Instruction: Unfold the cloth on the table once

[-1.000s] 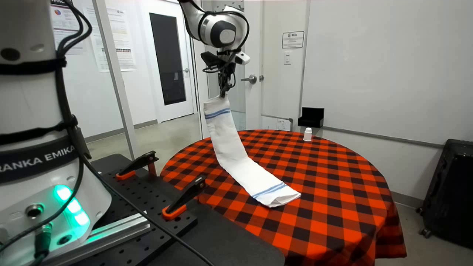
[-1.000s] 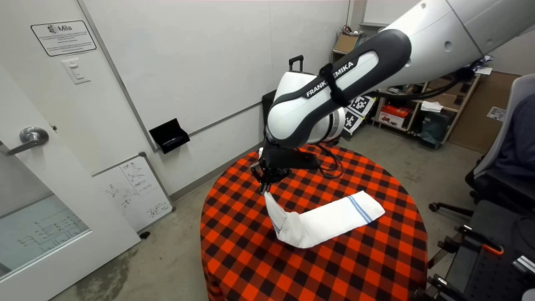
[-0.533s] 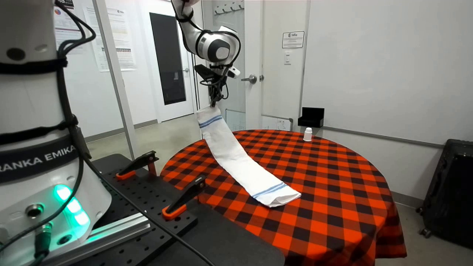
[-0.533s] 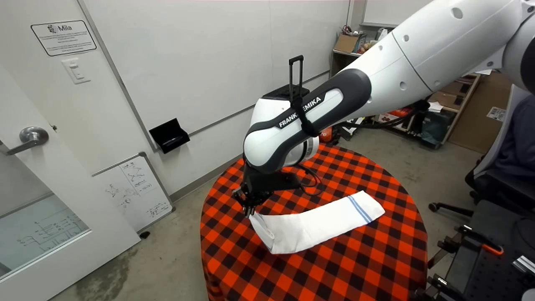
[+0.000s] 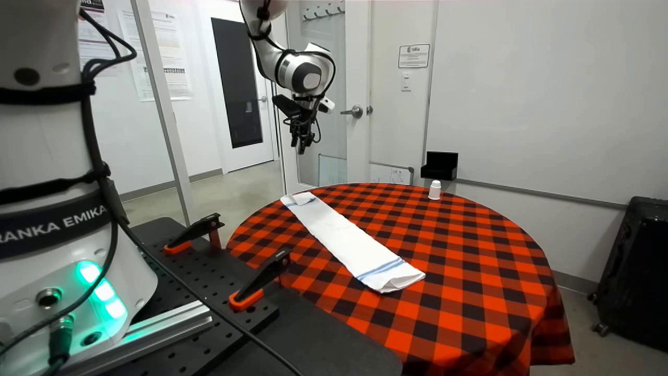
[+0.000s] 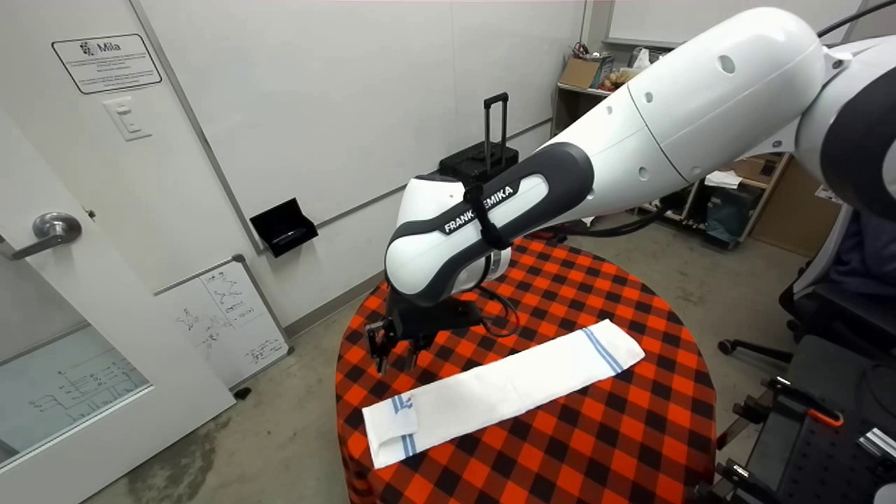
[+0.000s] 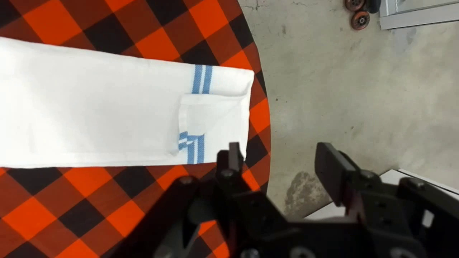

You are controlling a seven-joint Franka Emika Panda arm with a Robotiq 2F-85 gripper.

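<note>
The white cloth (image 5: 344, 235) with blue stripes lies as a long strip on the table (image 6: 532, 462), which has a red and black checked cover. In the wrist view the cloth (image 7: 107, 107) has a small flap (image 7: 218, 114) doubled back at the end close to the table's edge. Above that end, clear of the fabric, hangs my gripper (image 6: 396, 365). Its fingers (image 7: 328, 161) are spread apart with nothing between them. Folds inside the strip are hidden from these views.
A small white bottle (image 5: 434, 190) stands at the table's back rim. Two clamps, a nearer clamp (image 5: 261, 282) and a farther clamp (image 5: 195, 235), rise from the robot's black mount beside the table. The floor (image 7: 322, 79) shows past the table's edge under the gripper.
The gripper, shut on the raised end of the cloth before, came down and toward the table's edge, then opened. The cloth end fell onto the table, and a corner flipped over.
</note>
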